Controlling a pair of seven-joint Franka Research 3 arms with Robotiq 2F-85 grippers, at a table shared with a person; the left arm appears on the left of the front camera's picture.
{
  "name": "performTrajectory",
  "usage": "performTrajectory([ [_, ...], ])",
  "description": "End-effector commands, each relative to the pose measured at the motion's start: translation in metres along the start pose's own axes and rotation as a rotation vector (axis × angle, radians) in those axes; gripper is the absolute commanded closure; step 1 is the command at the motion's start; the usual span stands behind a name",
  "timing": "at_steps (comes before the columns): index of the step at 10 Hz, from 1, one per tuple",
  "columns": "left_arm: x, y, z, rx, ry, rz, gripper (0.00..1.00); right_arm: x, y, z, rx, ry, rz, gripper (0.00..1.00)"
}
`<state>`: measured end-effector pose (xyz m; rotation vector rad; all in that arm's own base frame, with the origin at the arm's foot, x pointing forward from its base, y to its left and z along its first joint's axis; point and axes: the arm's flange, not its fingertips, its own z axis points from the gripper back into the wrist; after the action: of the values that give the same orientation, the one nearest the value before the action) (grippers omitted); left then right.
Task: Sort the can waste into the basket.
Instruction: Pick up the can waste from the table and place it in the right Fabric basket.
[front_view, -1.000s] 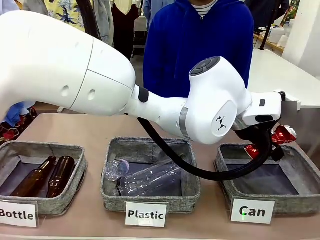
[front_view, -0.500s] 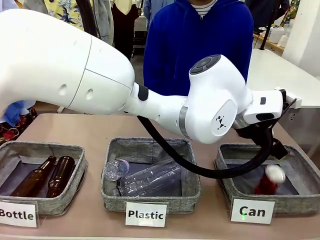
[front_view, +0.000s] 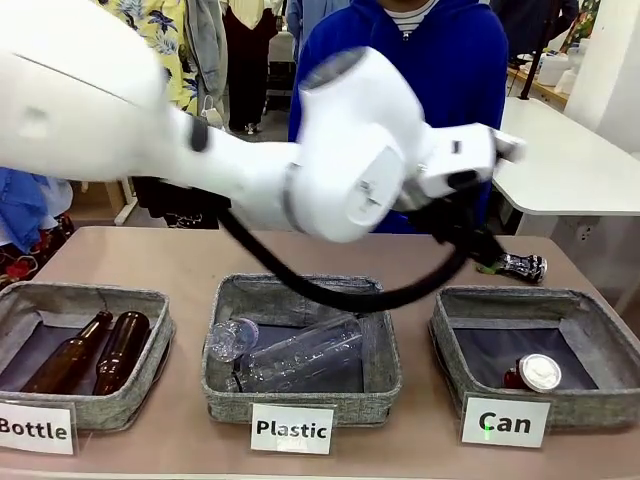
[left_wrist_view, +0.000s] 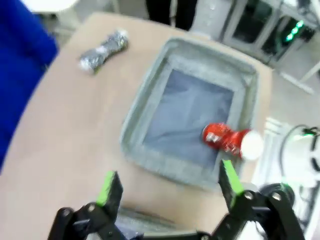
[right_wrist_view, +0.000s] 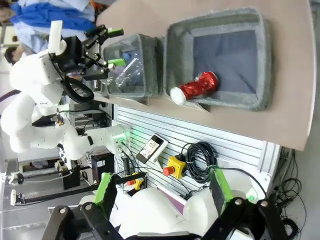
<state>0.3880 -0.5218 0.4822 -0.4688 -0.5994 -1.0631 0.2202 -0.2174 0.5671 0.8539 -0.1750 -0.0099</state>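
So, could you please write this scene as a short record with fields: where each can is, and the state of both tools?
red can: lying inside the Can basket, near its front wall
black can: on the table, beyond the Can basket's far rim, outside it
left tool: open, empty, above the table near the Can basket
right tool: open, empty
task status: one can sorted, one left
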Motion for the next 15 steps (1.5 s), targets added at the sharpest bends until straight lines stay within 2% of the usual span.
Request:
performTrajectory([
  [1, -0.075, 0.013, 0.104, 0.022, 0.050, 0.068, 0.00, 0.042, 0.030, -0.050, 0.057, 0.051, 0.091, 0.00],
  [3, -0.153, 0.040, 0.183, 0.089, 0.050, 0.249, 0.00, 0.085, 0.059, -0.118, 0.089, 0.175, 0.139, 0.00],
  [4, -0.196, 0.055, 0.221, 0.116, 0.040, 0.418, 0.00, 0.103, 0.070, -0.156, 0.091, 0.233, 0.181, 0.00],
  [6, -0.262, 0.078, 0.286, 0.076, -0.053, 0.690, 0.00, 0.113, 0.075, -0.209, 0.226, 0.316, 0.213, 0.00],
  [7, -0.294, 0.097, 0.315, -0.002, -0.109, 0.794, 0.00, 0.115, 0.072, -0.231, 0.385, 0.417, 0.212, 0.00],
  [8, -0.328, 0.119, 0.333, -0.084, -0.148, 0.897, 0.00, 0.115, 0.062, -0.252, 0.463, 0.389, 0.165, 0.00],
  [9, -0.368, 0.144, 0.353, -0.239, -0.246, 0.981, 0.00, 0.114, 0.050, -0.267, 0.549, 0.310, 0.076, 0.00],
  [10, -0.390, 0.157, 0.355, -0.320, -0.315, 1.011, 0.00, 0.116, 0.039, -0.270, 0.535, 0.243, 0.029, 0.00],
  [11, -0.413, 0.176, 0.349, -0.391, -0.335, 1.033, 0.00, 0.117, 0.029, -0.265, 0.493, 0.174, 0.004, 0.00],
  [12, -0.424, 0.181, 0.321, -0.487, -0.354, 1.069, 0.00, 0.115, 0.021, -0.253, 0.446, 0.114, -0.005, 0.00],
  [13, -0.441, 0.196, 0.289, -0.581, -0.331, 1.085, 0.00, 0.118, 0.029, -0.273, 0.510, 0.282, 0.024, 0.00],
  [14, -0.419, 0.181, 0.364, -0.394, -0.349, 1.058, 0.00, 0.118, 0.029, -0.273, 0.510, 0.282, 0.024, 0.00],
  [15, -0.419, 0.181, 0.364, -0.394, -0.349, 1.058, 0.00, 0.118, 0.029, -0.273, 0.510, 0.282, 0.024, 0.00],
])
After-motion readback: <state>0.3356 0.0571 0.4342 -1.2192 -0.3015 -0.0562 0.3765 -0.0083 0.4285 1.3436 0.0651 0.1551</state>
